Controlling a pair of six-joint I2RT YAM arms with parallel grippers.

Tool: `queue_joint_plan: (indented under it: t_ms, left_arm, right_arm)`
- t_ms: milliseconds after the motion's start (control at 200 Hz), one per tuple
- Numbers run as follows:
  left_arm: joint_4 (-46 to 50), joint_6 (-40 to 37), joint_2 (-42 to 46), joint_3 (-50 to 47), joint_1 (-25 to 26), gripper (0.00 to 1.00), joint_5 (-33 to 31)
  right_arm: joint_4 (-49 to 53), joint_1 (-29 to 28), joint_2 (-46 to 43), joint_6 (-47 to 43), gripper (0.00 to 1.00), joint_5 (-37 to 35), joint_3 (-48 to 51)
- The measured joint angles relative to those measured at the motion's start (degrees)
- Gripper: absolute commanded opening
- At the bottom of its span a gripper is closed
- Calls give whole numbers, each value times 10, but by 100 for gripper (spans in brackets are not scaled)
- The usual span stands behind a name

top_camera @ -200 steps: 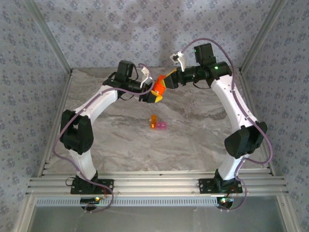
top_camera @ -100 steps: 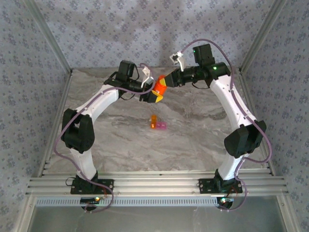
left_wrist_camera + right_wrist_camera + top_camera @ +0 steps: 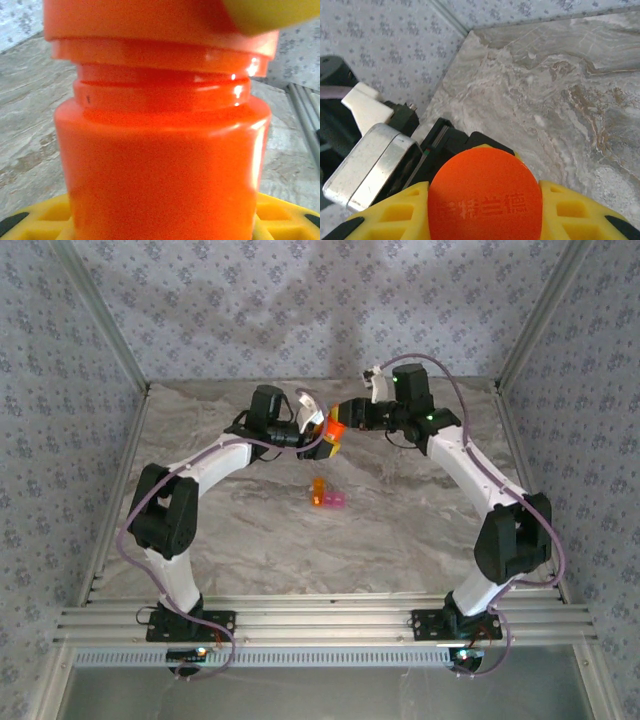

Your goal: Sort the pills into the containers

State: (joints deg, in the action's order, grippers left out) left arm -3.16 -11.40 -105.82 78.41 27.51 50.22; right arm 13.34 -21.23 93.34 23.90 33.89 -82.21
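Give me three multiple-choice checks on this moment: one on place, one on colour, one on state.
1. Where are the containers? A on the table; B on a shelf; C in a bowl.
2. What colours are they? A blue and green; B orange and pink; C both white.
3. How is the bottle held? A lying loose; B by one pincer; C by both pincers.

1 A: they rest on the tabletop.
2 B: one is orange, one pink, and they are joined.
3 C: the left pincer grips its body and the right pincer clamps its cap.
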Motion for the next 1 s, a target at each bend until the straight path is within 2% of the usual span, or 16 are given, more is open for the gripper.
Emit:
queue_joint_plan:
  t_ms: [215,435,615,765,1000]
  left_arm:
    - [-5,1,0,0,0,0,-14]
    - [-2,-1,0,25,0,0,10]
    - [5,-21,0,68,1,0,68]
    - [29,-32,-2,80,0,0,107]
    - [138,-86,-23,145,-4,0,169]
  right_arm:
    - [-24,-3,0,44,34,-15,7]
    - [27,2,4,30,62,-2,-44]
    - [65,22,9,-16,79,48,-101]
    - [81,47,-5,-56,84,95,-107]
    - [146,72,-26,-174,80,135,-132]
